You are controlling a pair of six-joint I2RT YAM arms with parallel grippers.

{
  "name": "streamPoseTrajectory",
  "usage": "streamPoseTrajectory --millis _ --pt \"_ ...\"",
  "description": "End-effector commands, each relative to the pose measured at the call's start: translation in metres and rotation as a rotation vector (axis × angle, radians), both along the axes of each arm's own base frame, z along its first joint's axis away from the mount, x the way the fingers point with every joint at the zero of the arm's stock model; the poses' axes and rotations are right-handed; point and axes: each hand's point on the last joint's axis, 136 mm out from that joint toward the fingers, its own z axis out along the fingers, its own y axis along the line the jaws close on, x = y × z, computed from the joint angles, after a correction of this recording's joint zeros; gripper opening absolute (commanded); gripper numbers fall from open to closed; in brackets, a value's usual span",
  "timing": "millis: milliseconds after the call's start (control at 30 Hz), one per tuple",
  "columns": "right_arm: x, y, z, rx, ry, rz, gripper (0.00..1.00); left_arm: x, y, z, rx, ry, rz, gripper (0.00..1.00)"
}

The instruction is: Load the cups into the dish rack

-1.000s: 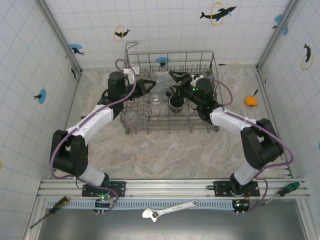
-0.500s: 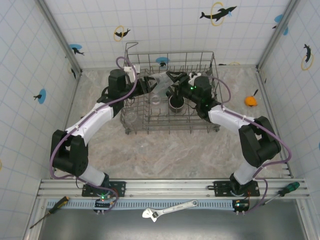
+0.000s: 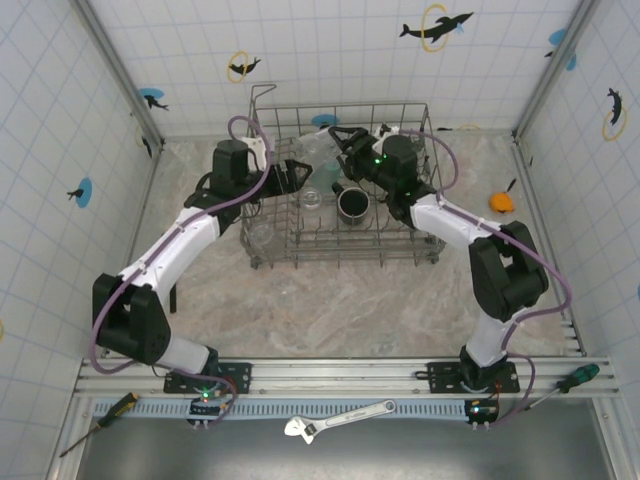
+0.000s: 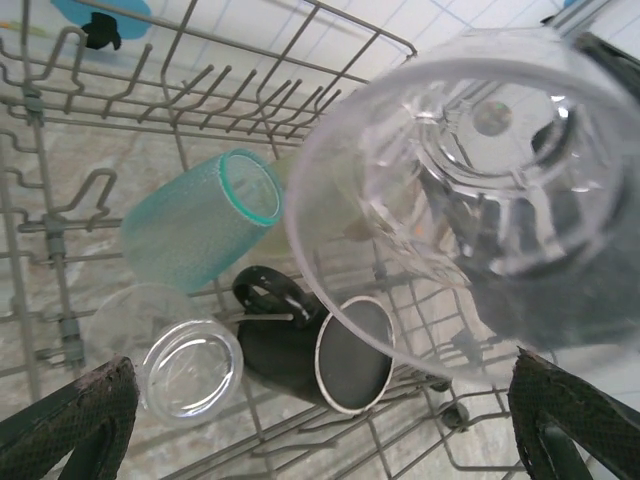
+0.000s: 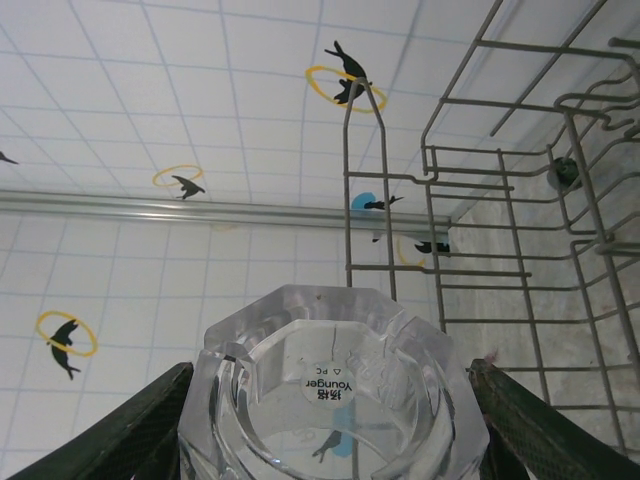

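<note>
The grey wire dish rack [image 3: 420,250] stands at the back of the table. In the left wrist view, a teal tumbler [image 4: 200,230], a black mug [image 4: 300,345] and a small clear tumbler [image 4: 185,365] stand inside the rack [image 4: 60,250]. My right gripper [image 3: 338,152] is shut on a large clear tumbler [image 3: 320,152] above the rack's back half. That tumbler [image 5: 335,390] shows base-on between the right fingers [image 5: 120,435]. My left gripper [image 3: 296,176] is open, just left of that tumbler [image 4: 470,170], apart from it.
Another clear tumbler [image 3: 260,235] sits at the rack's front left corner. A tall wire loop [image 3: 262,100] rises at the back left corner. A small orange object [image 3: 502,200] lies right of the rack. A wrench [image 3: 340,420] and screwdrivers [image 3: 575,378] lie by the near rail.
My left gripper has opened, let go of the large clear tumbler and drawn back to the left. The right gripper has carried the tumbler farther back over the rack.
</note>
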Motion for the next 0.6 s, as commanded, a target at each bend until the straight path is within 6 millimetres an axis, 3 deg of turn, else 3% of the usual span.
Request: streamPoseTrajectory --millis 0,133,300,567 --pt "0.016 -0.002 0.023 -0.032 -0.093 -0.04 0.34 -0.005 0.011 0.022 0.06 -0.056 0.022 0.97" --pt "0.024 0.0 0.019 -0.103 -0.124 -0.061 0.34 -0.008 0.02 0.042 0.045 -0.053 0.057 0.97" --pt "0.035 0.006 0.007 -0.186 -0.141 -0.058 0.33 0.002 0.046 0.041 0.101 -0.013 0.156 0.97" --pt "0.041 0.027 -0.012 -0.332 -0.201 -0.033 0.3 0.029 0.118 0.029 -0.002 0.083 0.345 0.97"
